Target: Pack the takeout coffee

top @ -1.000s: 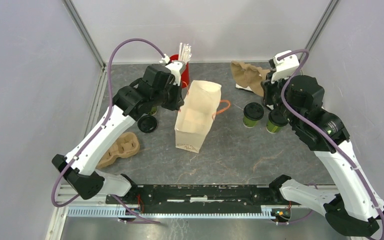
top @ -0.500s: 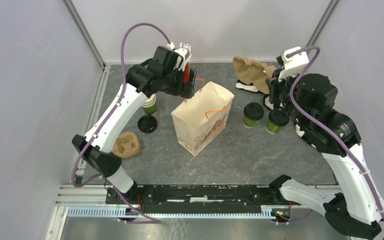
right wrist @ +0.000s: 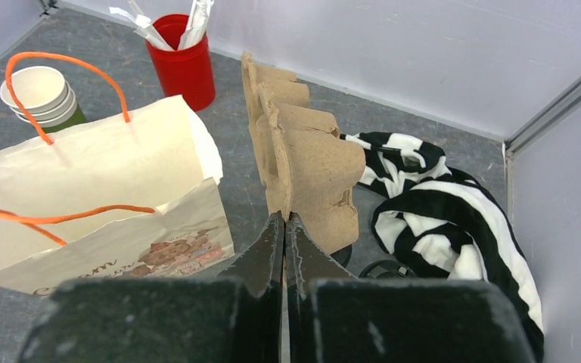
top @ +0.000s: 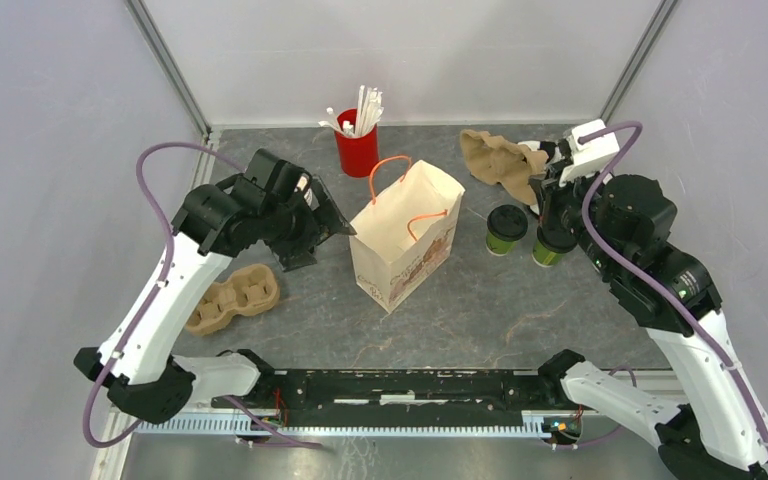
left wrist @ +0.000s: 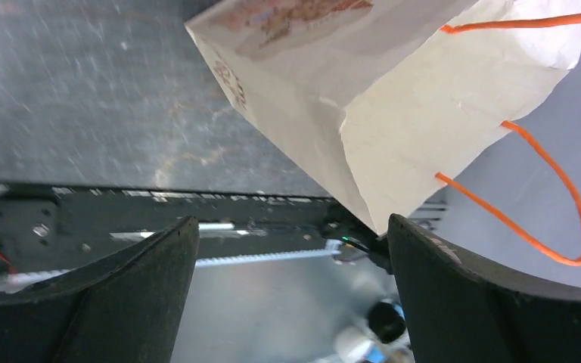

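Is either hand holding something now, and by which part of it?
The right hand pinches the brown cup carrier by one edge. The left hand is open and holds nothing.

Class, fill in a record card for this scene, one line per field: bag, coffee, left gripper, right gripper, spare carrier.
bag: white paper bag with orange handles, upright on the table, mouth open
coffee: two green paper cups with black lids, standing on the table right of the bag, not in it
left gripper: open, holding nothing, next to the bag
right gripper: shut on the rim of a brown moulded-pulp cup carrier, held on edge
spare carrier: second brown pulp carrier, lying on the table left of the bag
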Robot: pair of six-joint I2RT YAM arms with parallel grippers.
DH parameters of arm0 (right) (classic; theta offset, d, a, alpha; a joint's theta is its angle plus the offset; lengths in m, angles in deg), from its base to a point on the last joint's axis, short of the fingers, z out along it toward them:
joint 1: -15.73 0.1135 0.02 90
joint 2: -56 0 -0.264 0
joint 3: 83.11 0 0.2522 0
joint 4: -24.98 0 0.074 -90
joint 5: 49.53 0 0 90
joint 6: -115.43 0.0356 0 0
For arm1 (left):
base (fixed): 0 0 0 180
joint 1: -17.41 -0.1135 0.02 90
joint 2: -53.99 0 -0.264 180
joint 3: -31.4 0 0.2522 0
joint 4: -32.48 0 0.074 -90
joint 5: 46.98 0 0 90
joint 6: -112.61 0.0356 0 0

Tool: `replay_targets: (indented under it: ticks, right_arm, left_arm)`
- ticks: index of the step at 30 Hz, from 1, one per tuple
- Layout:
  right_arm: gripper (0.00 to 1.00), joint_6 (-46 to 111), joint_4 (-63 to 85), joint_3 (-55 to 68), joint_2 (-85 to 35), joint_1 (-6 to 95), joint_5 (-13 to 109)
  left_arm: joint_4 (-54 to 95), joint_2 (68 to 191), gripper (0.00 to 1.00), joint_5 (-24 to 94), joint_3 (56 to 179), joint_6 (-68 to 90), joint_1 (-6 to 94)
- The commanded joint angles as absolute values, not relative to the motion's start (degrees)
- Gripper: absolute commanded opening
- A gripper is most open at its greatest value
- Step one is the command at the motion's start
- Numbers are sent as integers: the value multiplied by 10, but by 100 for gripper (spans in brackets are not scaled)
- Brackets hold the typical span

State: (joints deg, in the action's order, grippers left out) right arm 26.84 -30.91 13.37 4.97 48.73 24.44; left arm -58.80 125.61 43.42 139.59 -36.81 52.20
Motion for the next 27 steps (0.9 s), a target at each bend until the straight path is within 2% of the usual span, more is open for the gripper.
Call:
replay_targets:
  ticks: [1,11,12,13,18,20,24,27]
  right_arm:
    - [0,268,-275,135,64,488,254]
    - [0,259,-276,142,77,489,240]
    - [0,259,-277,146,77,488,235]
    - [0,259,-279,151,77,488,231]
    - [0,242,-305,174,67,488,225]
    - [0,234,-332,202,52,488,243]
    - [0,229,-402,276,14,488,276]
    - [0,237,-446,327,-9,489,286]
  left_arm:
    - [-576,1284,100,397,1381,-534,530]
    - [-640,1391,100,414,1455,-644,575]
    - [-650,1402,97,417,1462,-653,578]
    - [-652,1407,88,418,1465,-659,582]
    - [-652,1433,61,423,1471,-676,593]
    - [-653,1446,53,428,1487,-665,596]
    - [-653,1454,27,468,1506,-641,596]
    - [-653,1468,15,498,1533,-593,596]
